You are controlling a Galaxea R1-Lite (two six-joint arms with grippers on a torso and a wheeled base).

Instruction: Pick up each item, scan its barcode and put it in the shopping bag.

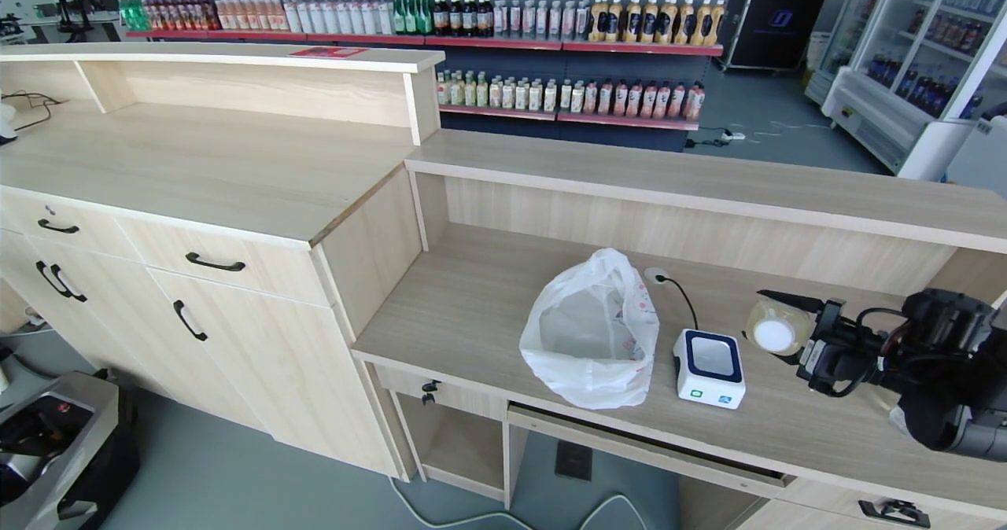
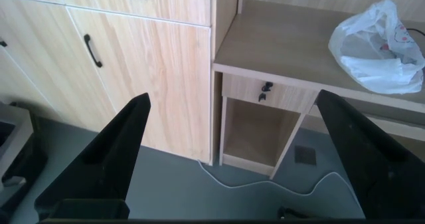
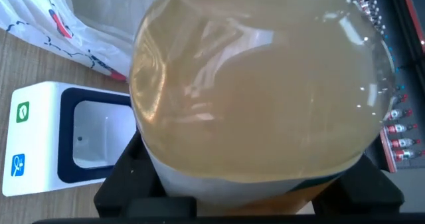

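one bottle [image 3: 259,98] sits clamped in the right gripper [image 1: 787,329] — just beside the scanner [image 1: 710,366]. left gripper [image 2: 234,96] is spread wide, holding nothing.

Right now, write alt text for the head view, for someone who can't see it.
The right gripper holds a bottle of pale liquid, white cap toward the camera, just right of a white scanner on a wooden counter. An open white plastic bag stands left of the scanner; shelves of drinks line the background.
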